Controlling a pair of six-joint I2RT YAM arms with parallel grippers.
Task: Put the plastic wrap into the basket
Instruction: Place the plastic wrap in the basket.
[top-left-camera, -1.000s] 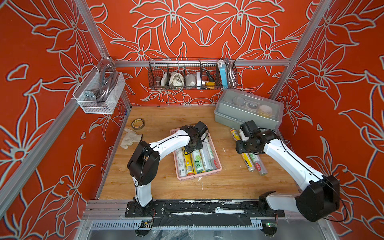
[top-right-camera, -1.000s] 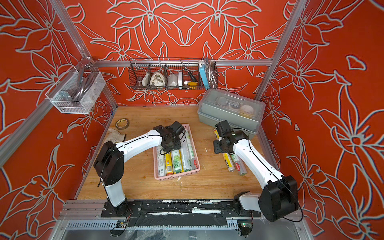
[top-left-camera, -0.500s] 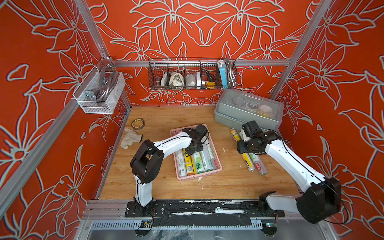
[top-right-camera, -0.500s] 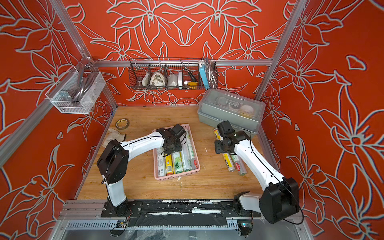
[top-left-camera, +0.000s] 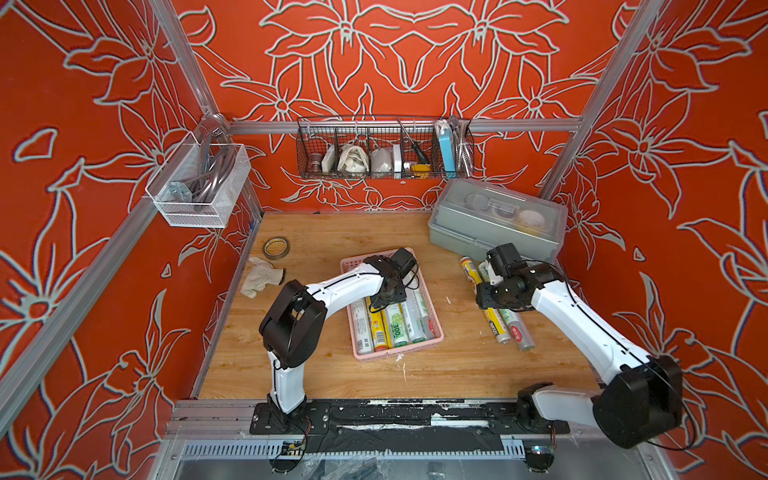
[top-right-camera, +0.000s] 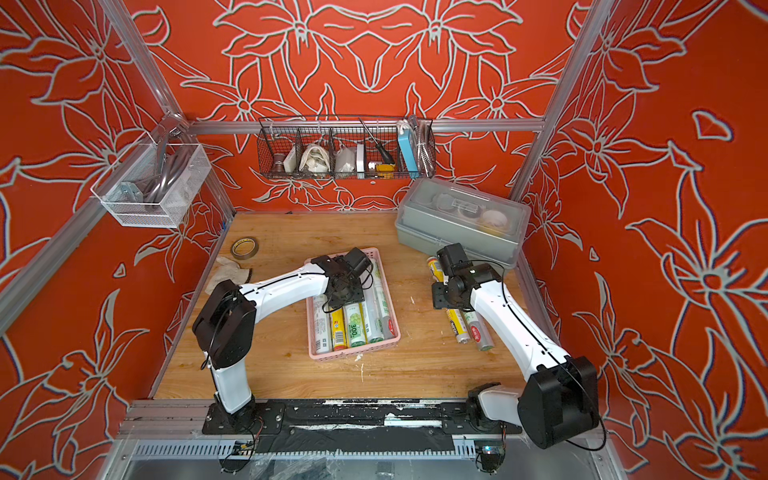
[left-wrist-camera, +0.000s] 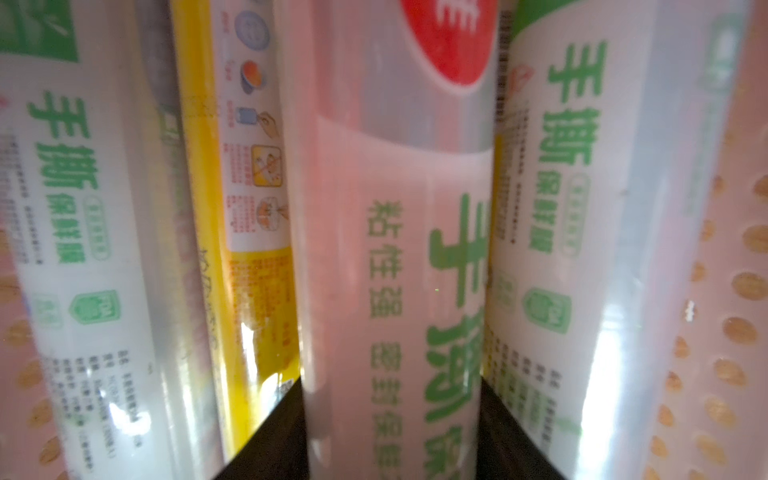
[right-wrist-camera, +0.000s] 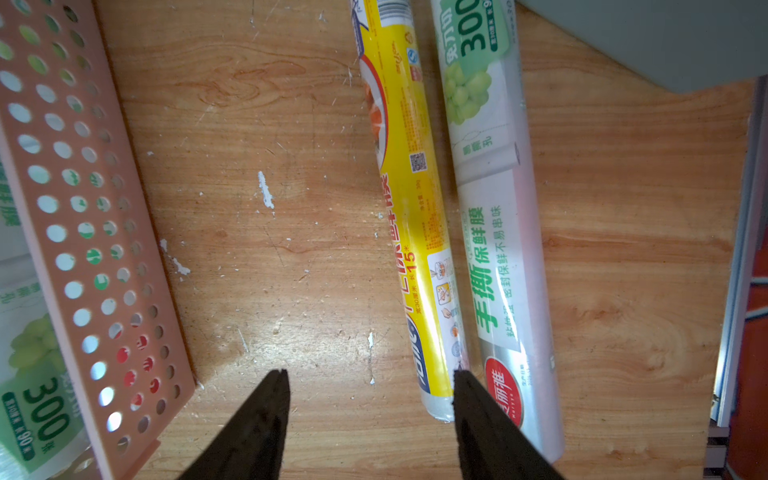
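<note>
Right wrist shows glossy cylindrical rolls (right-wrist-camera: 411, 232) near perforated basket (right-wrist-camera: 83, 208).

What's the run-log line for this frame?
phase: loading basket | left gripper: jaws flank basket roll, grip unclear | right gripper: open, empty, over table | outside basket: yellow roll, grape roll

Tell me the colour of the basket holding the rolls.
The basket is pink, clearest in the right wrist view.

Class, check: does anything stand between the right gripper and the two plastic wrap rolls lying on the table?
Nothing visible. The right gripper hangs open over the bare table, close beside the yellow roll and the white-green roll.
</note>
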